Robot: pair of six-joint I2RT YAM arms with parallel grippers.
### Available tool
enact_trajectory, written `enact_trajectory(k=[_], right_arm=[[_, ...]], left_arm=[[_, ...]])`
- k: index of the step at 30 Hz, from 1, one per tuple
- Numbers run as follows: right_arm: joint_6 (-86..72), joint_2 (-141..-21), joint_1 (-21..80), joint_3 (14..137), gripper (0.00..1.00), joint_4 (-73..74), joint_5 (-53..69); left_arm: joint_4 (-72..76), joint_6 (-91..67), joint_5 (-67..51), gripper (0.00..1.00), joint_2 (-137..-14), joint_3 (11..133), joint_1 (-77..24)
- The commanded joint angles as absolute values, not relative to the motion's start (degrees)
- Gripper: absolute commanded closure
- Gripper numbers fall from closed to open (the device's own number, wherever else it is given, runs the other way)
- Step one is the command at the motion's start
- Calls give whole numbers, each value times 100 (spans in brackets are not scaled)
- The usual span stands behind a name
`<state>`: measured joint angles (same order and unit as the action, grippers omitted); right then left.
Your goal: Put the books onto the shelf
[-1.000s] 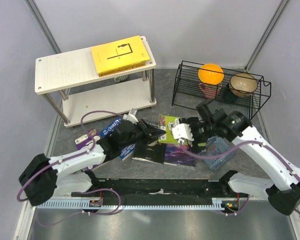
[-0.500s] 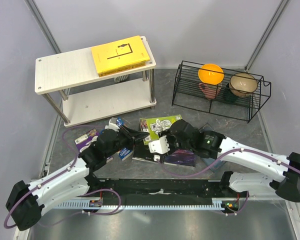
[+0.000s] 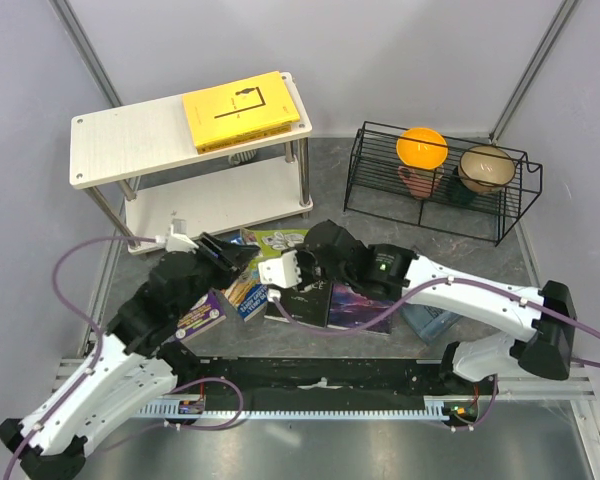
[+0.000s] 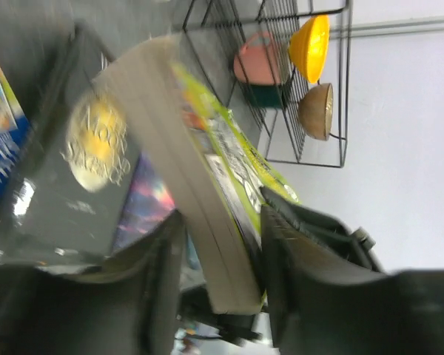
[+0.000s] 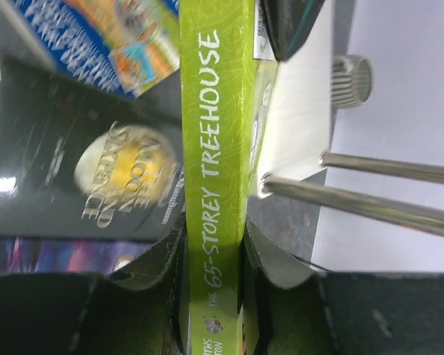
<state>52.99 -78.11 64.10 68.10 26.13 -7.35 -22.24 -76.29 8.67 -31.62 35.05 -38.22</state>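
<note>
A lime-green book (image 3: pixel 277 240) is held up in the air between my two grippers. My right gripper (image 3: pixel 298 254) is shut on its spine (image 5: pixel 211 148), both pads pressed against the covers. My left gripper (image 3: pixel 238 255) is open around the same book (image 4: pixel 207 185): one finger lies on the green cover and a gap shows at the other. On the shelf (image 3: pixel 130 140) at the back left lies a yellow book (image 3: pixel 242 108). A black-and-gold book (image 3: pixel 302 305), a galaxy book (image 3: pixel 365 310), a blue book (image 3: pixel 248 297) and a purple book (image 3: pixel 202 316) lie flat on the floor.
A black wire rack (image 3: pixel 435 195) at the back right holds an orange bowl (image 3: pixel 421 147), a tan bowl (image 3: pixel 485 167) and a pink mug. The chrome shelf legs (image 5: pixel 370 200) stand just beyond the green book. Another bluish book (image 3: pixel 430 322) lies under the right arm.
The green book moved left toward the shelf. My right gripper closed onto its spine while my left gripper drew back leftward and opened its jaws around it.
</note>
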Motion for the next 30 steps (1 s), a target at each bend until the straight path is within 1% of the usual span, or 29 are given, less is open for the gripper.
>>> enact_trajectory(k=[1,2,3,5,6,8,15,21,26,30], right_arm=[[4799,-8261,6205,7628,100,2610,-738],[4808,-8375,6188,7742,100,2619,-747],[4834,-8559,6161,7969,100,2619,-747],[4878,-8735,6144,8199,100,2645,-738],[4895,-8928,6144,8426,100,2646,-738],[4957,-9148,6135,8682,100,2724,-729],[5229,-10036,5968,9658,100,2699,-782],[5677,-10503,5889,10300,100,2505,-984],[6064,-10818,5757,10433,100,1934,-1081],[6511,-11047,5652,10196,100,1102,-1186]], left_arm=[[-3567,-4829,1960,45,-2944,4788,-3823],[-4030,-4173,2021,40,-2970,4964,-3823],[-4252,-3949,2108,39,-3006,5305,-3815],[-4613,-3256,2171,36,-2997,5562,-3823],[-4867,-3121,2188,32,-2945,5729,-3823],[-4939,-2753,2101,27,-2752,5818,-3823],[-5238,-2461,2171,25,-2558,6082,-3823],[-5335,-2373,2276,24,-2523,6038,-3823],[-5361,-2399,2443,24,-2417,6038,-3823],[-5353,-2461,2478,24,-2382,6029,-3823]])
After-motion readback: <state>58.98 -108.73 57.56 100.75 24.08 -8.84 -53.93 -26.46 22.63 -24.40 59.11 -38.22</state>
